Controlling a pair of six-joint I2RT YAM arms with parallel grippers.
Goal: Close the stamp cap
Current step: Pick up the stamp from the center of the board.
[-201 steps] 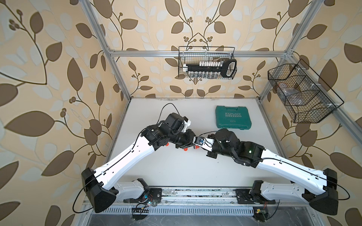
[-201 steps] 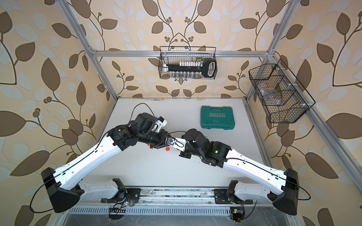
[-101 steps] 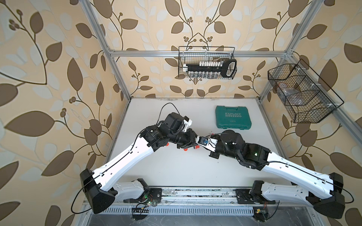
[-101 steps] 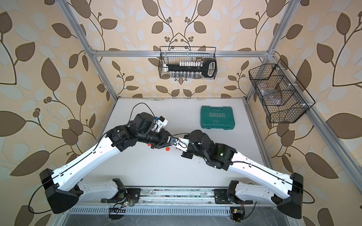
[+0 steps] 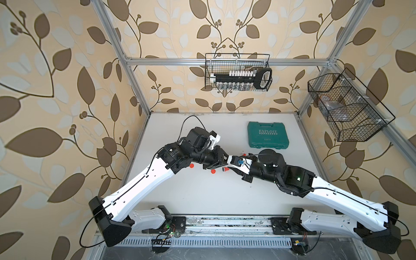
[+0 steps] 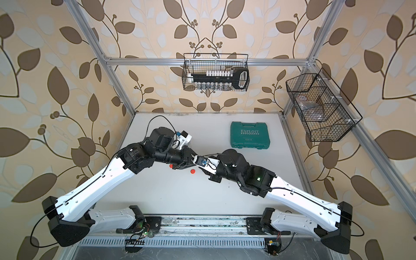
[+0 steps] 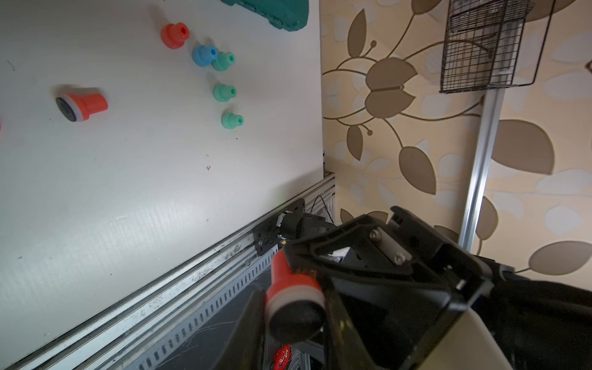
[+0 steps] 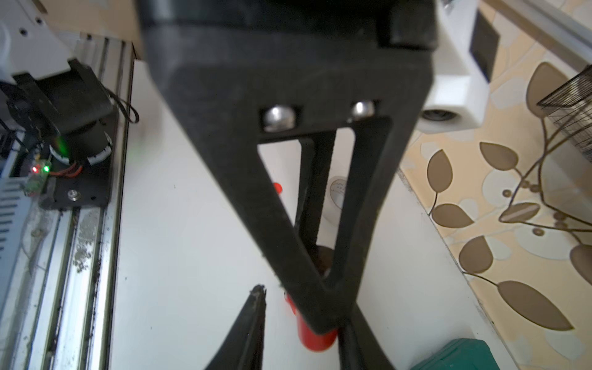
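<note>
1. One green case (image 5: 267,134) lies on the surface (image 5: 202,195), well beyond my jaws.
2. My left jaws (image 7: 290,288) pinch the red stamp (image 7: 282,272), black cap (image 7: 294,320) on its end; my right jaws (image 8: 304,320) stand spread close to it.
3. I should press the cap straight and check it sits fully.
4. Beyond: two red pieces (image 7: 81,107), three green (image 7: 224,92), one blue (image 7: 203,55).

Long white shells on the left arm (image 5: 144,180) and right arm (image 5: 337,198), chunky black joints (image 5: 177,155) in between. Thin black cable (image 5: 190,116) along each, looping loose in spots. Black triangular fingers (image 8: 224,160), two silver screws (image 8: 278,118). Tiny green light (image 5: 298,179) on the right one.
</note>
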